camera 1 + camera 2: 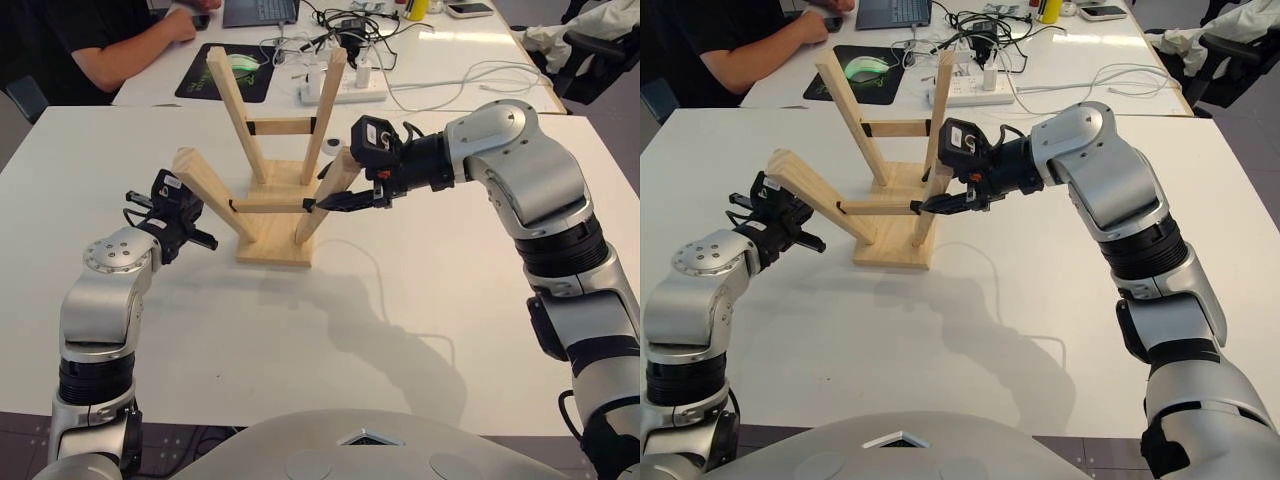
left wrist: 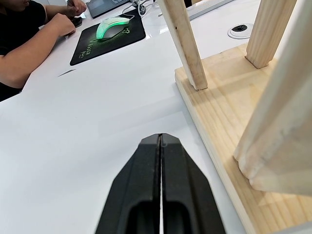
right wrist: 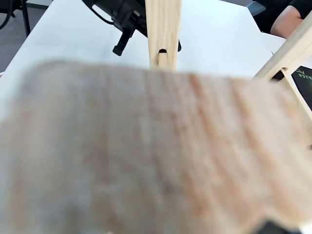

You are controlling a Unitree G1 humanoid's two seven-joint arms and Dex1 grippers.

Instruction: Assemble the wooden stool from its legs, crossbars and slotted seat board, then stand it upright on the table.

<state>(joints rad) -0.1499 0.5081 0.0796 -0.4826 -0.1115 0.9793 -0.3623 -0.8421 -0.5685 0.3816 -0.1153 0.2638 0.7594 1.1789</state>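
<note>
The wooden stool lies upside down on the white table (image 1: pixel 420 330), its seat board (image 1: pixel 272 251) flat and its legs pointing up. Crossbars (image 1: pixel 268 204) join the legs. My right gripper (image 1: pixel 328 204) reaches in from the right and is shut on the near right leg (image 1: pixel 340 168), low down where the crossbar meets it. That leg (image 3: pixel 146 146) sits blurred right against the right wrist camera. My left gripper (image 1: pixel 207 241) rests shut just left of the slanting near left leg (image 1: pixel 205 192), holding nothing. Its fingers (image 2: pixel 146 170) are pressed together beside the seat board (image 2: pixel 219 112).
Behind my table stands a second one with a power strip (image 1: pixel 345 90), tangled cables (image 1: pixel 330 25), a black mouse pad (image 1: pixel 225 75) and a laptop (image 1: pixel 260 10). A person's arm (image 1: pixel 130 45) rests there. The white table in front of the stool is bare.
</note>
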